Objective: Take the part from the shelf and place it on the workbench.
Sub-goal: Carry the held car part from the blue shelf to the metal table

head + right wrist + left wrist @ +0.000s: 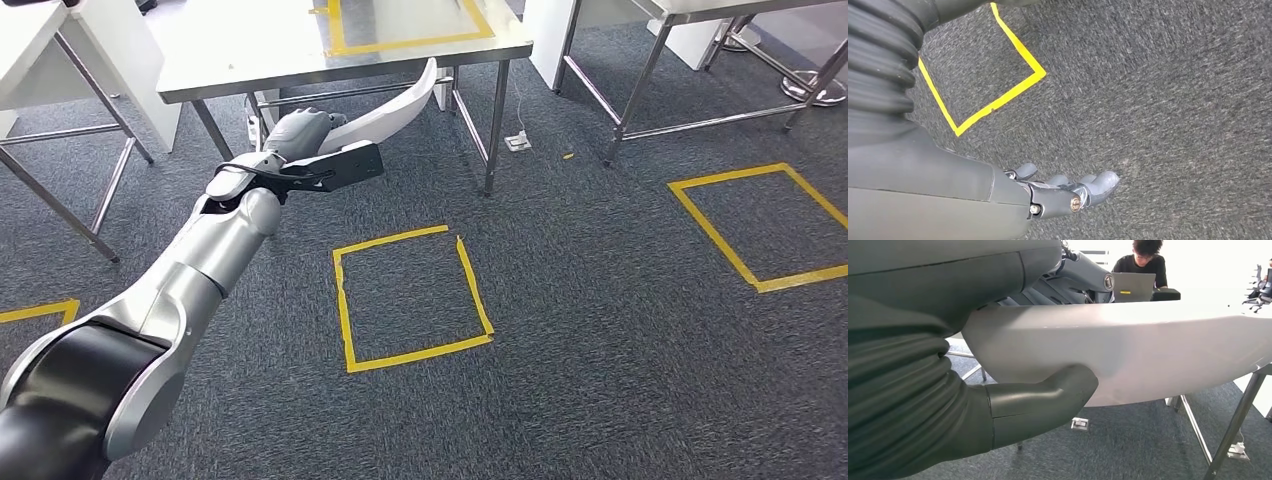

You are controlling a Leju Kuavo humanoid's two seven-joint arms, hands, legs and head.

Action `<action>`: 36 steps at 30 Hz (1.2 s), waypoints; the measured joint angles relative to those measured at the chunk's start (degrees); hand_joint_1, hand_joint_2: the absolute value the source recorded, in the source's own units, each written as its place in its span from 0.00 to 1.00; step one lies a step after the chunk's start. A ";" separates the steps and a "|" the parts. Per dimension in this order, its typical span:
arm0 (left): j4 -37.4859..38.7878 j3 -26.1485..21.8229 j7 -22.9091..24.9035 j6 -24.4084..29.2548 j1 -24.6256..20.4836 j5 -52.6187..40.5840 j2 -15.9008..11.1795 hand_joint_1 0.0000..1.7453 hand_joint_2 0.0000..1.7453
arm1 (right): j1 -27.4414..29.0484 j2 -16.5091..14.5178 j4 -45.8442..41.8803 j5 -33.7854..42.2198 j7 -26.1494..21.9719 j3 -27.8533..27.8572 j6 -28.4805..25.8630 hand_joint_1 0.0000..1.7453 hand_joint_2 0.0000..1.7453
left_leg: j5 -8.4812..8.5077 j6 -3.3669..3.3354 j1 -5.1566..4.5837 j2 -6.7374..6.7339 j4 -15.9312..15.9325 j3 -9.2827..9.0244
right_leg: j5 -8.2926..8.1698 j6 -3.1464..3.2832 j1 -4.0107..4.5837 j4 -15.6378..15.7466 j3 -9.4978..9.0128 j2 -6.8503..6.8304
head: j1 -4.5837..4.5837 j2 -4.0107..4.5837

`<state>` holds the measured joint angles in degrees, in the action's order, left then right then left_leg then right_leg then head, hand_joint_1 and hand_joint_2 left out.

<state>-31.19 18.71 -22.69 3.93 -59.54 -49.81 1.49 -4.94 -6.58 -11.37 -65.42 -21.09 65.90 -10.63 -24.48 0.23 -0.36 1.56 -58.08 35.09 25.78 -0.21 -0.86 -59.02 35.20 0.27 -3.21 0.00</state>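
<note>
My left hand (300, 135) grips a long curved white part (395, 105), raised in front of the steel workbench (260, 60) and just below its front edge. The part's far tip rises toward the bench edge. In the left wrist view the thick grey thumb (1048, 400) presses against the white part (1148, 355), which runs across the picture. The workbench top carries a yellow tape rectangle (410, 40). My right hand (1063, 192) hangs over grey carpet with its fingers extended and nothing in it.
Yellow tape squares mark the carpet at the centre (410, 295) and at the right (760, 225). Steel table legs (495, 125) stand under the bench. Other steel tables stand at left (60, 90) and right (690, 60). A person (1143, 265) sits behind a laptop.
</note>
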 joint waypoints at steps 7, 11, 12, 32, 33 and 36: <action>0.00 0.06 0.02 -0.16 -0.03 0.00 0.00 0.90 1.00 | 0.01 -0.03 0.00 0.01 0.04 0.00 -0.01 0.00 1.00 | -0.18 -0.33 -0.15 0.00 -0.37 0.24 | -0.12 -0.26 -0.18 0.22 -0.02 -0.01 | -0.02 0.00; -0.06 0.07 0.23 -0.69 -0.43 0.00 0.01 0.90 1.00 | -0.07 -0.08 -0.01 0.02 0.22 0.00 -0.04 0.00 1.00 | -0.39 -1.14 -0.21 -0.01 -0.32 0.29 | -0.11 -0.87 -0.22 0.54 -0.18 -0.09 | -0.02 0.00; -0.15 0.09 0.29 -0.80 -0.60 0.00 0.09 0.90 1.00 | -0.10 -0.08 -0.01 0.03 0.22 0.00 -0.05 0.00 1.00 | -0.21 -1.31 -0.02 -0.03 0.17 -0.04 | 0.01 -1.03 -0.15 0.46 -0.23 -0.10 | -0.02 0.00; -0.63 0.32 0.80 -1.60 -1.11 0.00 0.40 0.90 1.00 | 0.08 -0.48 0.02 0.07 0.16 0.00 -0.02 0.00 1.00 | -8.11 2.03 1.37 -1.01 -14.89 6.07 | 2.62 0.89 -1.04 -1.25 -1.24 0.07 | 0.08 0.00; -0.58 0.32 0.83 -1.62 -0.86 0.00 0.30 0.90 1.00 | 0.14 -0.48 0.02 0.07 0.17 0.00 -0.02 0.00 1.00 | -8.18 1.90 1.36 -1.04 -17.62 8.28 | 3.15 0.97 -0.90 -1.25 -1.84 0.06 | 0.06 0.00; -0.50 0.34 0.87 -1.71 -0.37 0.00 -0.01 0.90 1.00 | 0.32 -0.48 0.02 0.07 0.19 0.00 -0.02 0.00 1.00 | -1.36 0.79 1.08 -1.10 -12.79 8.78 | 4.98 0.98 -0.48 -1.20 -4.21 0.07 | 0.01 0.00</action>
<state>-31.69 19.05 -21.82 2.22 -59.91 -49.81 1.48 -4.63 -7.06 -11.34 -65.35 -20.90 65.90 -10.64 -25.84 1.03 0.72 0.46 -70.87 43.87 30.76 0.76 -1.34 -60.22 30.98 0.35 -3.20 0.00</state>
